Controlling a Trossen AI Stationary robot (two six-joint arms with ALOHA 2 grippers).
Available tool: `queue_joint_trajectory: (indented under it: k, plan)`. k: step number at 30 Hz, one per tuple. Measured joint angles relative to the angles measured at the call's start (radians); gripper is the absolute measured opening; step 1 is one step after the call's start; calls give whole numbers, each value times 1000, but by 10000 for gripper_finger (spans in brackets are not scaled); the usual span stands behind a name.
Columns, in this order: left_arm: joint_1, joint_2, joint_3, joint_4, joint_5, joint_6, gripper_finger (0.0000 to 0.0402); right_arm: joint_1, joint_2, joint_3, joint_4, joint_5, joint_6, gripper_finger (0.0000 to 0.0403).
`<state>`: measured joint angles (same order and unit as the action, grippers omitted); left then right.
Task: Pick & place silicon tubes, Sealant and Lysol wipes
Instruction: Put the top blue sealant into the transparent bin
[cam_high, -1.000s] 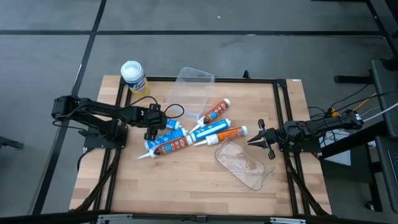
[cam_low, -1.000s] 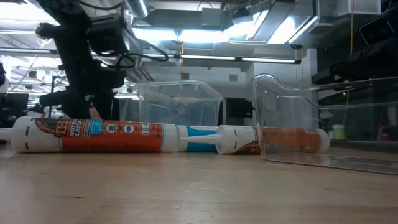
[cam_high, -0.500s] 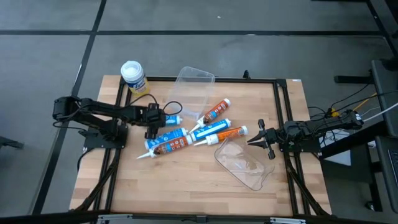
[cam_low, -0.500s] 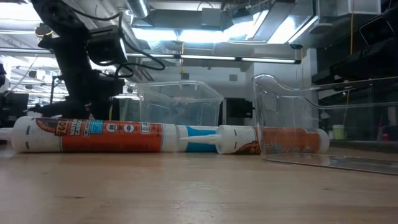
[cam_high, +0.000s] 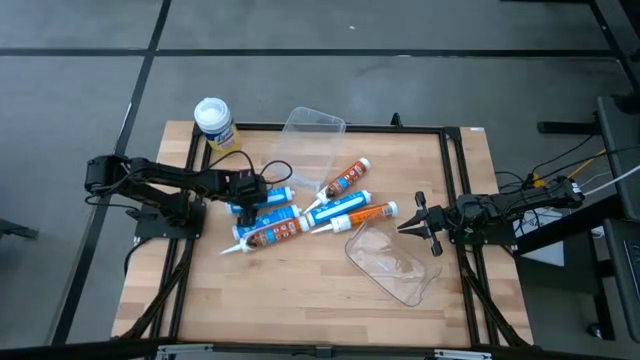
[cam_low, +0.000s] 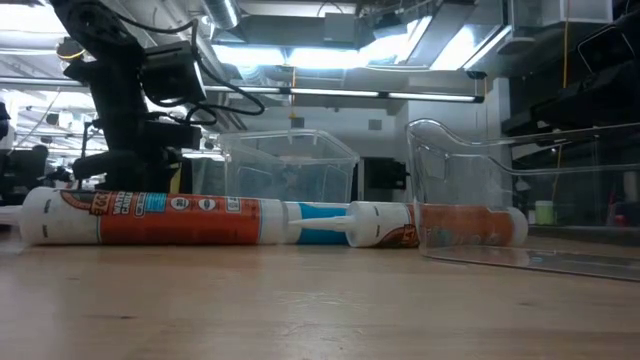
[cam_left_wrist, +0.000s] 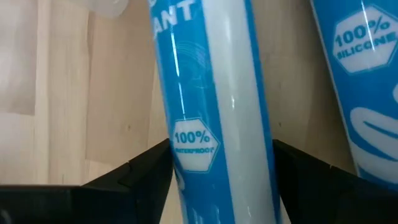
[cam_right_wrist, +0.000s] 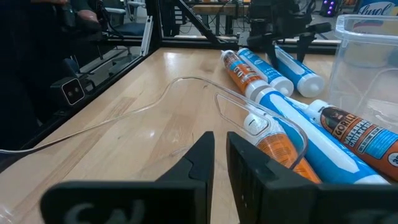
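Several sealant and silicone tubes lie in a loose heap mid-table. They include a blue-and-white silicone tube (cam_high: 278, 196), an orange Gorilla tube (cam_high: 268, 232), another blue-and-white tube (cam_high: 335, 205) and two orange tubes (cam_high: 362, 214) (cam_high: 346, 177). My left gripper (cam_high: 249, 203) is down on the first blue-and-white tube (cam_left_wrist: 205, 74), closing around it. The yellow Lysol wipes canister (cam_high: 213, 123) stands upright at the far left corner. My right gripper (cam_high: 412, 222) waits slightly open at the right side, near a clear bin. My left gripper has the blue-and-white tube's round body (cam_left_wrist: 186, 149) between its two fingers (cam_left_wrist: 146, 171), one on each side. The fingers come steeply from above and lie across the tube. The tube lies flat on the table (cam_left_wrist: 118, 93).
One clear plastic bin (cam_high: 312, 128) sits at the far middle. A second clear bin (cam_high: 395, 265) lies right of the heap, just in front of my right gripper. A black frame (cam_high: 445, 150) rims the tabletop. Bare wood shows along the near edge.
My left gripper has rolled about its own axis and sunk a little onto the blue-and-white tube. The right arm has kept still.
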<state>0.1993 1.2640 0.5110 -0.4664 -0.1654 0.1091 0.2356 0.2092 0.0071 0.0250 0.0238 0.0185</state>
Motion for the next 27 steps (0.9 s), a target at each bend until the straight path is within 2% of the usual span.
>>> queue_joint_trajectory:
  k: [8, 27]
  plan:
    - [-1, 0, 0, 0, -17, -70, 220, 0, 0, 0, 0, 0, 2, 46]
    - [-53, -8, -2, -8, -53, -15, 215, 0, 0, 0, 0, 0, 1, 46]
